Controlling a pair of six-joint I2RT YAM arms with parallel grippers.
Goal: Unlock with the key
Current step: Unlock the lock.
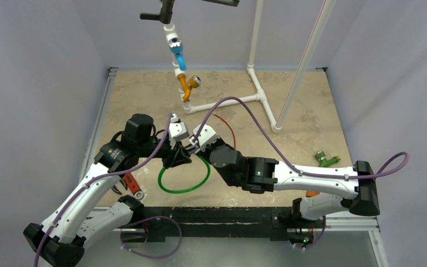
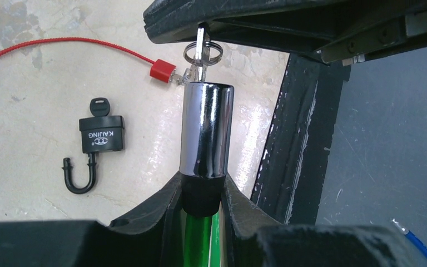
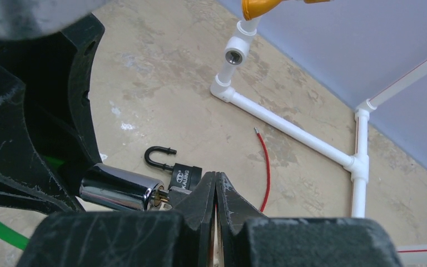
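Chrome lock point(image 2: 205, 130) clamped in left gripper point(image 2: 202, 190); right gripper point(image 3: 216, 192) pinched tight on key point(image 2: 200, 44). Keyring point(image 2: 218, 53) shows only from left wrist.

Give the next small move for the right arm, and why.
Probably roll the right gripper to turn the key. The gripper is pinching the key's head, the blade looks seated in the chrome lock cylinder, and the left gripper clamps the cylinder's base.

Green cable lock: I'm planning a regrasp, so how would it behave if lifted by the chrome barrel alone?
The green cable would probably sag and trail, since it forms a loose loop. The chrome barrel looks polished and round, so it is likely slippery and prone to twist in the left claw. Being metal, it is probably heavy for its size.
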